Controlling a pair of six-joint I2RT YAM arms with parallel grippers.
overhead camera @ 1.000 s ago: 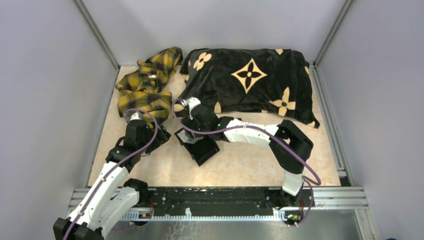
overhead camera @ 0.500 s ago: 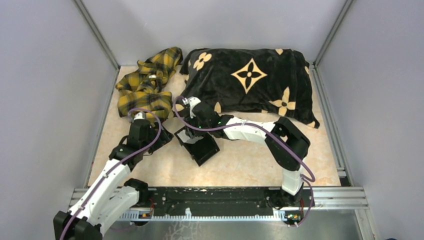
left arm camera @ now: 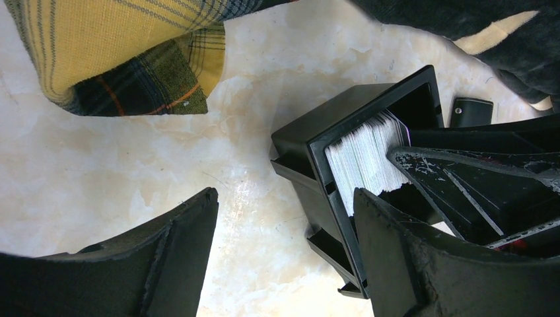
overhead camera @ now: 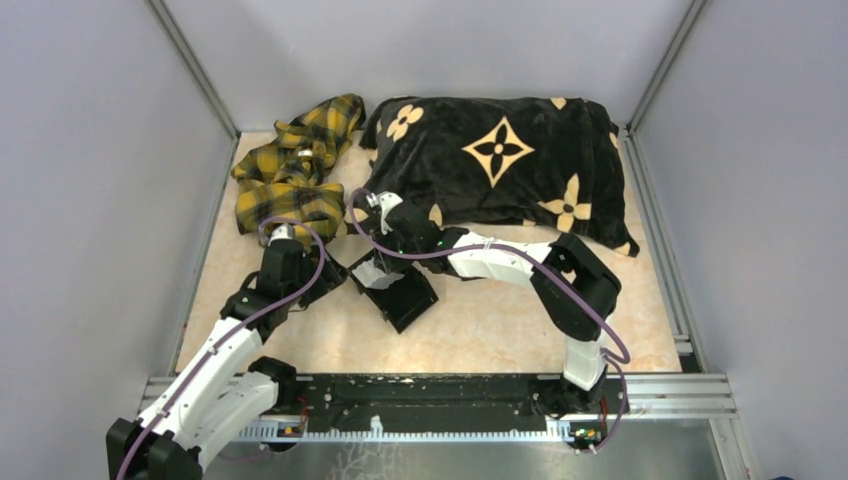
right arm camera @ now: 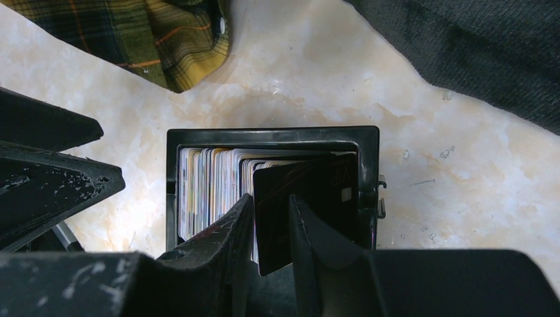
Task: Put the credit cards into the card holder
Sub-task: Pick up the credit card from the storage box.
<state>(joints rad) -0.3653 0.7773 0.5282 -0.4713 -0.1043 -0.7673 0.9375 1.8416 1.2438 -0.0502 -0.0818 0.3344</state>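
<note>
A black tray (overhead camera: 405,300) lies at mid-table with several pale credit cards (right arm camera: 211,188) standing on edge in it; they show as a white stack (left arm camera: 366,158) in the left wrist view. My right gripper (right arm camera: 272,198) reaches into the tray. Its jaws are narrowed around one dark card (right arm camera: 310,198) that leans across the gap, and they are not clamped flat on it. My left gripper (left arm camera: 285,195) is open just left of the tray's corner, holding nothing. A small flat black case, the card holder (left arm camera: 471,112), lies beyond the tray by the pillow.
A yellow plaid cloth (overhead camera: 295,165) is bunched at the back left. A black pillow with tan flowers (overhead camera: 500,160) fills the back. Grey walls and metal rails (overhead camera: 660,230) close in the table's sides.
My right gripper's jaws have narrowed from wide open to a small gap around the dark card. The left arm has shifted slightly toward the tray.
</note>
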